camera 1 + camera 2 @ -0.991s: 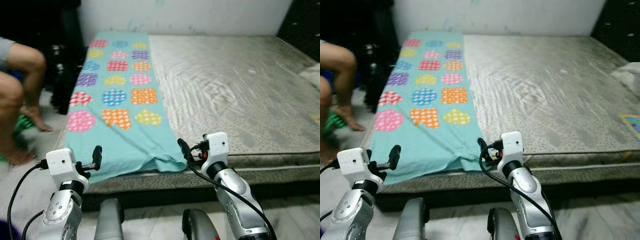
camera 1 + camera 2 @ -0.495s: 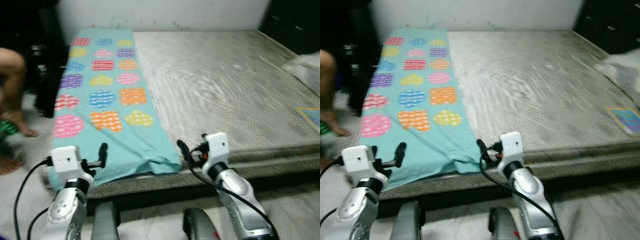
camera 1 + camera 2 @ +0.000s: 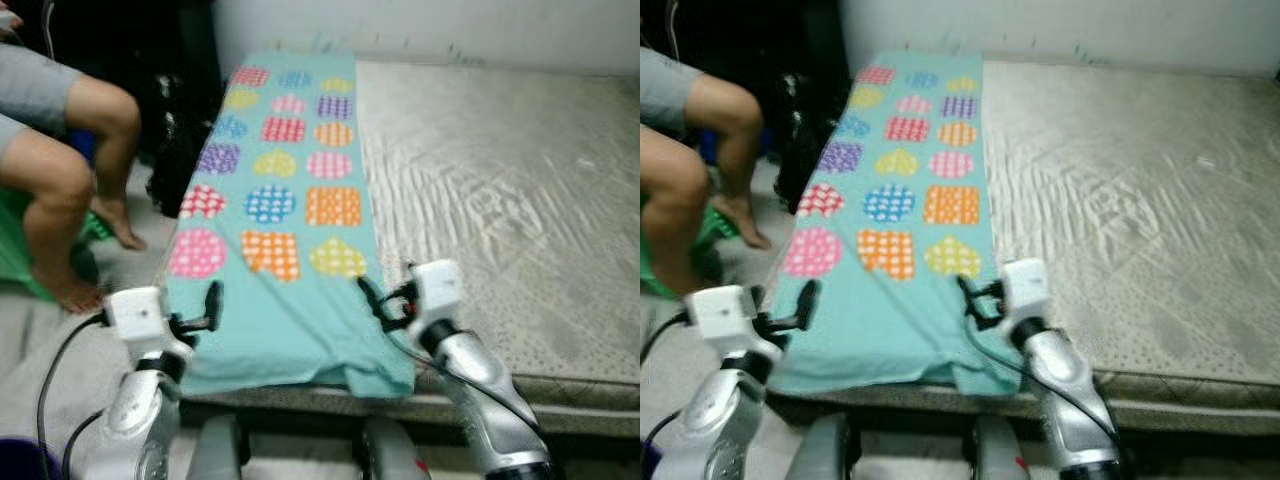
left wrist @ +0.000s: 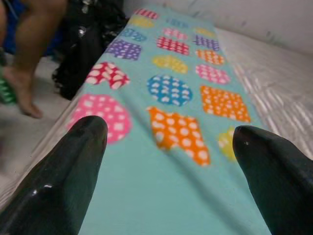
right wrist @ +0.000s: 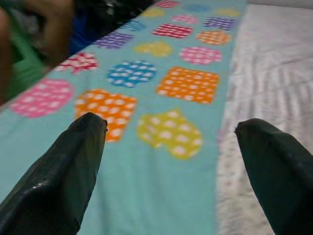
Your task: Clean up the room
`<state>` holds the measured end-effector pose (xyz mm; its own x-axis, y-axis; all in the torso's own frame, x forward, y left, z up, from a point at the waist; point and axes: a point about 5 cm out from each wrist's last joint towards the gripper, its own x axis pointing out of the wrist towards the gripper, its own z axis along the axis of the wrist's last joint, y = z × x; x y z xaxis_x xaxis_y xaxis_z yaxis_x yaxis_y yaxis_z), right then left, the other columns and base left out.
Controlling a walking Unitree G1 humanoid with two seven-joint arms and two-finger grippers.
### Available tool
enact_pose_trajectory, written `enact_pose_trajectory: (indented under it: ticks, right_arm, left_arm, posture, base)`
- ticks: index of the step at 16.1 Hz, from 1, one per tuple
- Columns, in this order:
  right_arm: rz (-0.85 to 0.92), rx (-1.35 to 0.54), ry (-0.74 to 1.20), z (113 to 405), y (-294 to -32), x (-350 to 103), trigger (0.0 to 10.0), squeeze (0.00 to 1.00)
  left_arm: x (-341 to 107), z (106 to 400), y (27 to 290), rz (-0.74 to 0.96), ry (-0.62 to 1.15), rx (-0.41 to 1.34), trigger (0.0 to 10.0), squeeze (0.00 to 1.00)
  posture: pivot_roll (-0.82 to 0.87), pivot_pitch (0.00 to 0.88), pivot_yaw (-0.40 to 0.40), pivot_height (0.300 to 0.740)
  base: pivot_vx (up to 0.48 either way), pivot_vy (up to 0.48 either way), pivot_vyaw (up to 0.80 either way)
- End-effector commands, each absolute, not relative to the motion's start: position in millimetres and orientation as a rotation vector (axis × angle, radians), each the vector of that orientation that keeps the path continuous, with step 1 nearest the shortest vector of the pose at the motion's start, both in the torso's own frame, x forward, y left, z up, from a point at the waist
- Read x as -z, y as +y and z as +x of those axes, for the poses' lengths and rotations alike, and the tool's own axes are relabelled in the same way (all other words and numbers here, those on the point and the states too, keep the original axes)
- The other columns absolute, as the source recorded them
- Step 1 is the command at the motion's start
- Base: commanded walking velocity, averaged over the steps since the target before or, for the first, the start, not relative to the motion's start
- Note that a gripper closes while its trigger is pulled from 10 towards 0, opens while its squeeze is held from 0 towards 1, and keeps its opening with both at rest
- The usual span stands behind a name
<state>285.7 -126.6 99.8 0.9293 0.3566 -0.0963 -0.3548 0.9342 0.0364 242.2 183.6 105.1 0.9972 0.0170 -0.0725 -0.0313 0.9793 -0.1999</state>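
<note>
Left pincer (image 4: 168,147) agape, right pincer (image 5: 171,147) agape, over blanket (image 3: 285,200)

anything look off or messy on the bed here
Mostly tidy. The turquoise blanket lies flat along the mattress's left side, but its near right corner is bunched and droops over the edge. Both grippers hover open above it.

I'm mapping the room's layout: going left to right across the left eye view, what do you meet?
Person's legs → black bag → teal patterned blanket → bare grey mattress.
</note>
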Motion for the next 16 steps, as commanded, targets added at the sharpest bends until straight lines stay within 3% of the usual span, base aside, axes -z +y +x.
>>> enact_pose_trajectory:
  ticks: [1,4,7,13,16]
  right_arm:
    - [0.033,-0.392,0.092,286.7,-116.6,-103.6,10.0,0.0]
    - [0.034,-0.39,0.1,287.2,-116.5,-102.8,10.0,0.0]
    - [0.037,-0.387,0.106,287.7,-116.8,-102.3,10.0,0.0]
    - [0.041,-0.383,0.114,288.0,-117.0,-101.7,10.0,0.0]
    - [0.037,-0.386,0.114,288.1,-116.6,-101.8,10.0,0.0]
  left_arm:
    - [-102.0,239.4,194.1,-0.2,0.093,-0.067,10.0,0.0]
    - [-101.9,239.8,193.5,-0.205,0.097,-0.06,10.0,0.0]
    - [-102.0,240.4,192.9,-0.204,0.099,-0.055,10.0,0.0]
    - [-101.6,240.6,192.2,-0.205,0.106,-0.05,10.0,0.0]
    - [-102.3,240.6,192.0,-0.204,0.101,-0.051,10.0,0.0]
  posture:
    - [-0.11,0.085,-0.045,0.592]
    - [-0.11,0.085,-0.047,0.592]
    - [-0.11,0.086,-0.047,0.592]
    - [-0.12,0.091,-0.045,0.592]
    - [-0.12,0.091,-0.044,0.592]
  base:
    - [0.0,0.0,0.0]
    - [0.0,0.0,0.0]
    - [0.0,0.389,0.0]
    - [0.0,0.48,-0.72]
    - [0.0,0.16,0.0]
